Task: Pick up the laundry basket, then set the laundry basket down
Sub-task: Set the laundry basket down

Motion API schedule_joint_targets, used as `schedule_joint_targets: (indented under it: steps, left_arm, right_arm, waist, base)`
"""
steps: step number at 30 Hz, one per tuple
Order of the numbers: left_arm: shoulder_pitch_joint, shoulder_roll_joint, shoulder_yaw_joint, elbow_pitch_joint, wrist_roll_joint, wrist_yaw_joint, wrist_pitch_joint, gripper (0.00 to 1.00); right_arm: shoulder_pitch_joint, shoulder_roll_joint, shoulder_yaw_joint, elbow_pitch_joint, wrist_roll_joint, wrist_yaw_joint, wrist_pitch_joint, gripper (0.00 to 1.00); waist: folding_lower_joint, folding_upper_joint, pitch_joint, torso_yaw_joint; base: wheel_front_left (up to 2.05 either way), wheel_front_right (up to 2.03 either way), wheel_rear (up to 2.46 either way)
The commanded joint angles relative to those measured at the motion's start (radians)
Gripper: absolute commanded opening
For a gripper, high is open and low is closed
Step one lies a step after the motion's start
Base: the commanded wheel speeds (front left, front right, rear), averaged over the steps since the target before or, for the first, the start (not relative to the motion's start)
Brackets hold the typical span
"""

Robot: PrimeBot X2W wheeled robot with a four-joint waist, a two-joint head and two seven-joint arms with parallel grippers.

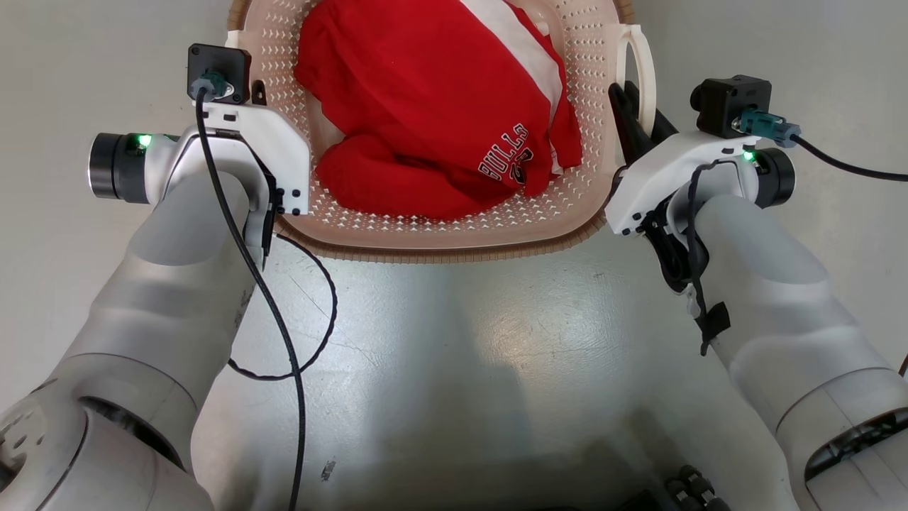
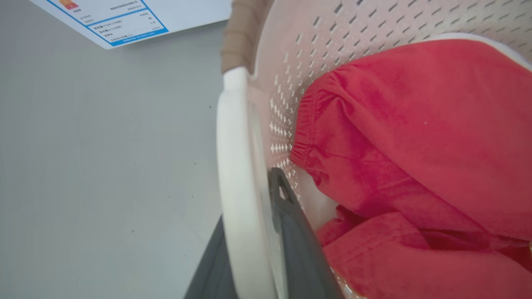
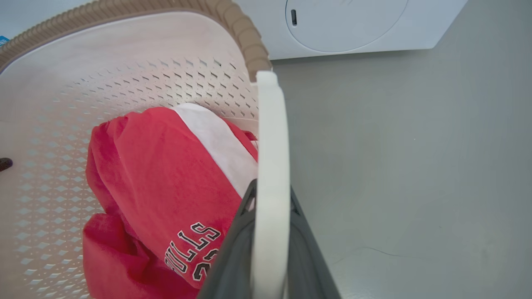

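While the laundry basket [image 1: 454,248] lies at the top middle of the head view, between the two arms, each gripper is closed on one of its white loop handles. The left gripper [image 2: 251,199] has one dark finger inside the left handle [image 2: 237,166] and the other outside it, and both press on the loop. The right gripper [image 1: 638,117] clamps the right handle [image 1: 642,64] in the same way, one finger on each side. Inside the basket lies a crumpled red garment [image 1: 425,92] with a white stripe and the word BULLS. Below the basket is the grey floor [image 1: 454,341]; I cannot tell if the basket touches it. In the right wrist view, a white washer [image 3: 345,25] stands beyond the basket.
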Motion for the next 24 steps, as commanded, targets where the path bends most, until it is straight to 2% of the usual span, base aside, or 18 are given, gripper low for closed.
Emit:
schedule_joint_targets:
  steps: [1, 24]
  left_arm:
    - [-0.014, 0.055, 0.010, 0.012, -0.002, 0.040, -0.002, 0.00]
    - [-0.017, 0.059, 0.001, 0.012, -0.013, 0.049, 0.005, 0.00]
  right_arm:
    - [0.022, 0.010, 0.005, -0.011, -0.012, 0.008, -0.023, 0.00]
    - [0.021, 0.010, -0.003, -0.010, -0.015, 0.008, -0.023, 0.00]
  waist:
    - [-0.0001, 0.0000, 0.000, 0.000]
    - [-0.0001, 0.0000, 0.012, -0.006]
  base:
    - [0.00, 0.00, 0.00]
    - [0.00, 0.00, 0.00]
